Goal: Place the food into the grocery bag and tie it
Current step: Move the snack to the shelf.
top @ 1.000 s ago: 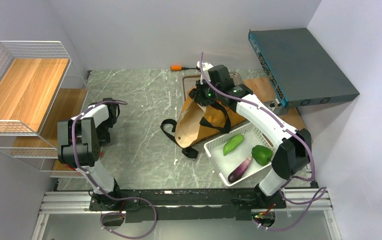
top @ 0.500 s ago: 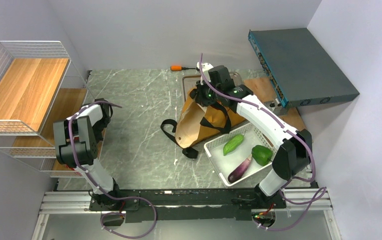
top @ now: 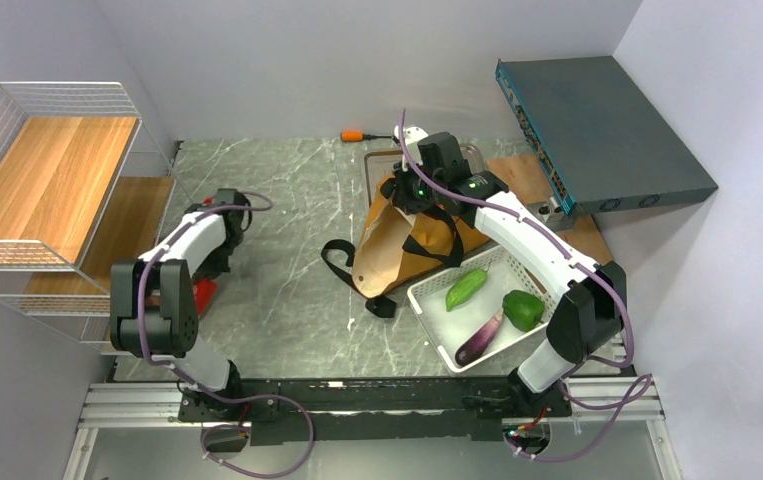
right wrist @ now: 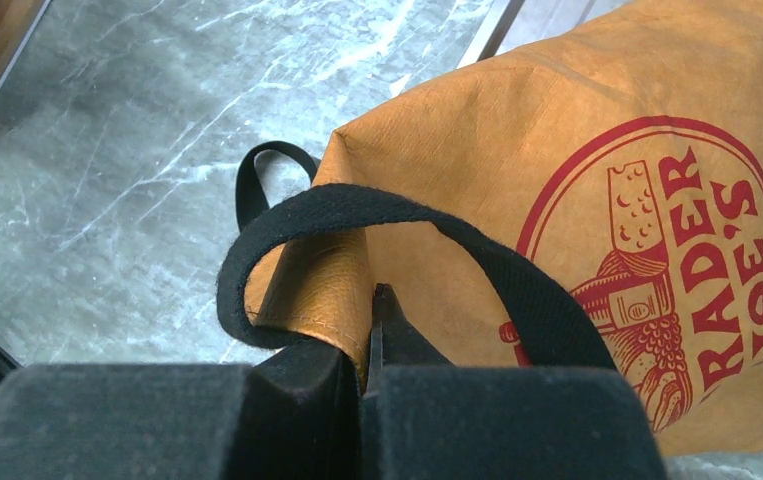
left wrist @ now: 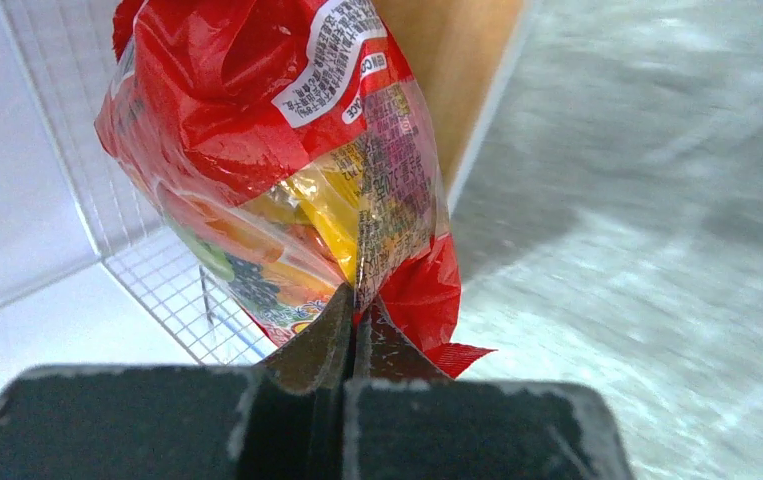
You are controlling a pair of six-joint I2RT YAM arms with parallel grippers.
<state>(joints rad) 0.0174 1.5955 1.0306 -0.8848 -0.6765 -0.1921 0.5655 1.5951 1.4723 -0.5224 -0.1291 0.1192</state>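
My left gripper (left wrist: 357, 300) is shut on the lower seam of a red and yellow snack packet (left wrist: 287, 150), which hangs in front of the wire rack. From above, the packet (top: 204, 294) shows as a red patch by the rack's lower shelf, under the left arm. The mustard grocery bag (top: 387, 245) stands at the table's middle, its black straps (top: 342, 262) trailing left. My right gripper (top: 412, 190) is shut on the bag's folded rim (right wrist: 327, 290), beside a black strap (right wrist: 357, 205). A purple eggplant (top: 481, 338) lies in the white basket (top: 427, 300).
The basket also holds a green cucumber (top: 465, 288) and a green pepper (top: 523, 308). A wire rack with wooden shelves (top: 47, 180) fills the left side. A dark grey box (top: 597, 130) sits at the back right, and an orange object (top: 354, 134) at the back edge.
The left gripper closed on the snack packet by the rack, and the left arm moved a little, bringing the red packet into view. The right arm has held still on the bag.
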